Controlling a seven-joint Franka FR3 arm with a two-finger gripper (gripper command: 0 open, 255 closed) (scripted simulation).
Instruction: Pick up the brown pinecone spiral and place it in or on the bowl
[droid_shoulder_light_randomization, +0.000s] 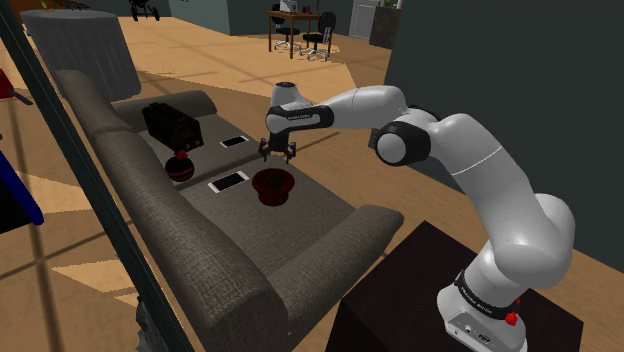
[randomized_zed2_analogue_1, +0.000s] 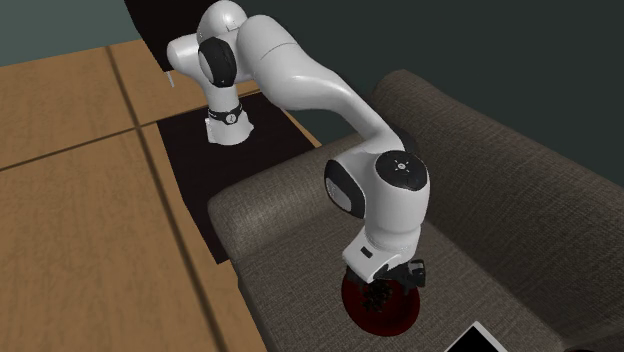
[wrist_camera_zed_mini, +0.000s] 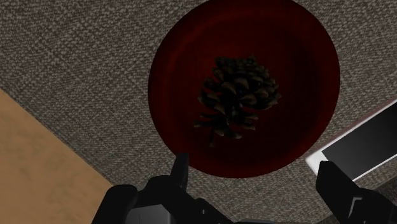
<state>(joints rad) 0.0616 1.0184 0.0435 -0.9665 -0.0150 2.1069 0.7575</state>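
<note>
So the bowl (wrist_camera_zed_mini: 175, 76) is a dark red one sitting on the seat of a grey sofa (droid_shoulder_light_randomization: 215, 265). The pinecone (wrist_camera_zed_mini: 236, 95) is lying right inside it, roughly in the middle, with brown scales fanned out. The second exterior view shows the same thing: pinecone (randomized_zed2_analogue_1: 377, 298) down in the bowl (randomized_zed2_analogue_1: 400, 318), with the robot's hand right over it.

The gripper (wrist_camera_zed_mini: 257, 173) hangs above the bowl with its fingers (wrist_camera_zed_mini: 180, 170) spread wide apart and empty, clear of both the pinecone and the rim. In the shoulder view the gripper (droid_shoulder_light_randomization: 279, 152) sits pretty much straight above the bowl (droid_shoulder_light_randomization: 272, 195).

Here's the rest of the sofa, going left to right in the shoulder view. There's a dark box (droid_shoulder_light_randomization: 172, 122) at the far end of the seat, and a round red and black thing (droid_shoulder_light_randomization: 180, 166) close in front of it. Then a phone (droid_shoulder_light_randomization: 228, 181) lies flat just beside the bowl, with a second phone (droid_shoulder_light_randomization: 234, 141) farther back on the cushion. The near phone (wrist_camera_zed_mini: 359, 143) also shows in the wrist view, right next to the bowl's rim, and it's the closest thing to the bowl. I can't tell if they actually touch.

The white arm (droid_shoulder_light_randomization: 480, 170) reaches over the sofa's armrest from the stand (droid_shoulder_light_randomization: 400, 300) at the lower right. Wood floor (wrist_camera_zed_mini: 38, 172) runs along the front of the sofa, and a table with chairs (droid_shoulder_light_randomization: 300, 30) stands way off at the back.
</note>
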